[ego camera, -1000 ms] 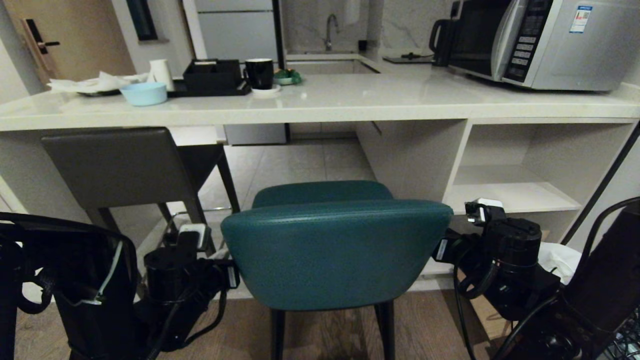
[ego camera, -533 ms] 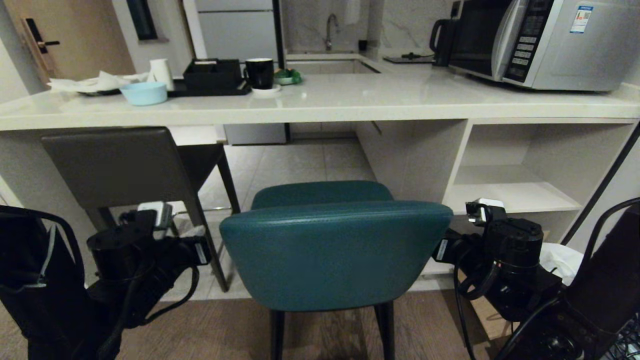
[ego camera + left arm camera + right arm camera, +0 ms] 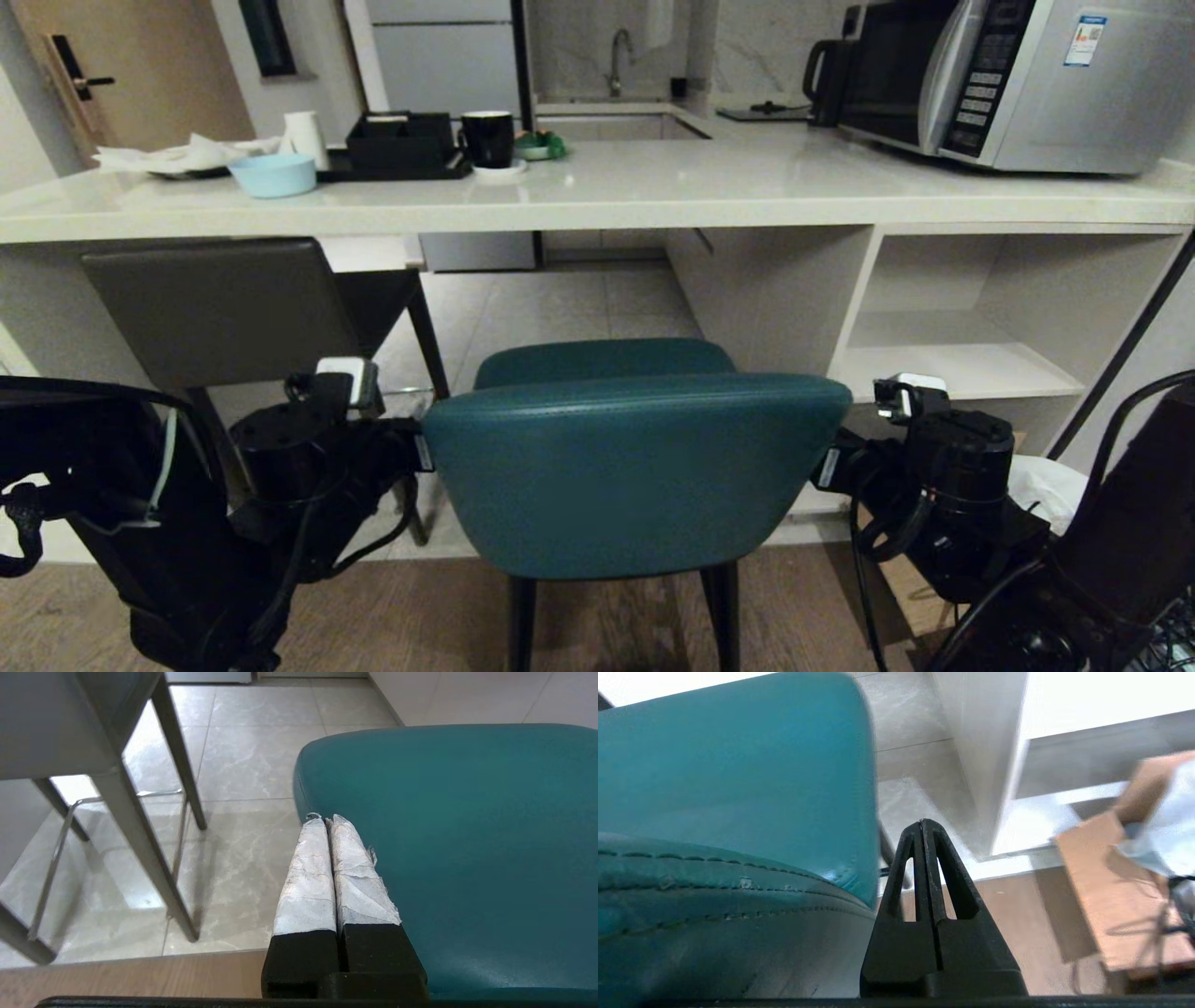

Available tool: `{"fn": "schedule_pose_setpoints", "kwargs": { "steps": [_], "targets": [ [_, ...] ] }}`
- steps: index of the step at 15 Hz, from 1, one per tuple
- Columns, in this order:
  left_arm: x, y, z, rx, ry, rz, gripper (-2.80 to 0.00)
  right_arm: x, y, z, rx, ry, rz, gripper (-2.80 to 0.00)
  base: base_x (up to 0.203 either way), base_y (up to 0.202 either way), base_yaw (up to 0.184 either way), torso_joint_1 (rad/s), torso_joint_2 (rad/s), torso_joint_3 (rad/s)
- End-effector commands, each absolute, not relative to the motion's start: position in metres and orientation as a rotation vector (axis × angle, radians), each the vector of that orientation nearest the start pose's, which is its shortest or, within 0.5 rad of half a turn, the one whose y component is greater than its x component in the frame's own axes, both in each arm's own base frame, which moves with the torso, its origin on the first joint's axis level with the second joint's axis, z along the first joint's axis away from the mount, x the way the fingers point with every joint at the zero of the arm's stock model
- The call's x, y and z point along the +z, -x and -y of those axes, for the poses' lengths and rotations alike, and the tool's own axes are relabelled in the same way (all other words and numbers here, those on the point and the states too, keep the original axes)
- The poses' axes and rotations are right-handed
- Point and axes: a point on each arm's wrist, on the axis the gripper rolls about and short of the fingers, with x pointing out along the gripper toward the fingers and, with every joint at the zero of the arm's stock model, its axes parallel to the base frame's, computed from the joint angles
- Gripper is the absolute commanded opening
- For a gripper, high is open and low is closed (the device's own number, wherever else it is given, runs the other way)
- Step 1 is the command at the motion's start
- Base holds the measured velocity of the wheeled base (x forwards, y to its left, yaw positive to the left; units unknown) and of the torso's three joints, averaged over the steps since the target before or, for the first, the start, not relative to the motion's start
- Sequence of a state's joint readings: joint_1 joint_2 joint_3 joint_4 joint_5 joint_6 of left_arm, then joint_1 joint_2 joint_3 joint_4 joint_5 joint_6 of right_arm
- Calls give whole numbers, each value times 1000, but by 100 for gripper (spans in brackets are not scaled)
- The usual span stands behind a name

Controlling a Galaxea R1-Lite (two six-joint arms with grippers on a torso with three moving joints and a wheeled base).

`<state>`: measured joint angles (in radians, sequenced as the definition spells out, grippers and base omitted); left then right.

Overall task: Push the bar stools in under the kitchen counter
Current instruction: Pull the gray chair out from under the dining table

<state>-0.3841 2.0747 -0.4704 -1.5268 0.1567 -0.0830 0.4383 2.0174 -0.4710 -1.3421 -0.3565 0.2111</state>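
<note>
My left hand [image 3: 325,819] is fully closed, its two white-wrapped fingers [image 3: 306,877] pressed together with nothing between them. The tips sit at the left edge of the teal stool [image 3: 635,467], over its seat; whether they touch the upholstery I can't tell. My right hand [image 3: 923,823] is closed too, empty, its black fingers meeting at the tips just beside the stool's right edge, close to the stitched back, not clearly touching it.

I count two stools. The teal one stands in front of me between both arms, its seat short of the table [image 3: 653,191] edge, its thin black legs partly on the wood floor. The grey-brown stool [image 3: 215,313] is to the left, its boxy back just below the table edge and its seat tucked beneath.

On the table I count one microwave [image 3: 1018,79], one black mug [image 3: 487,138], one light blue bowl [image 3: 272,175], one white cup [image 3: 305,138], one black tray [image 3: 397,149].
</note>
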Motion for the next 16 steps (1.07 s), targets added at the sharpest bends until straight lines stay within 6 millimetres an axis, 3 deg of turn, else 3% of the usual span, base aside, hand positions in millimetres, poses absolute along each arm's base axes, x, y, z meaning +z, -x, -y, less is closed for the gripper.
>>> {"fn": "schedule_pose_setpoints", "kwargs": {
  "steps": [1, 4, 16],
  "targets": [
    [73, -287, 134, -287, 50, -99, -280, 73, -288, -129, 78, -131, -196, -280, 0, 0, 0, 0, 0, 0],
    [68, -282, 152, -299, 34, -106, -280, 76, -297, -131, 73, -137, -174, -280, 0, 0, 0, 0, 0, 0],
    [74, -278, 178, -351, 28, -63, -280, 83, -323, -139, 58, -129, -184, -280, 0, 0, 0, 0, 0, 0]
  ]
}}
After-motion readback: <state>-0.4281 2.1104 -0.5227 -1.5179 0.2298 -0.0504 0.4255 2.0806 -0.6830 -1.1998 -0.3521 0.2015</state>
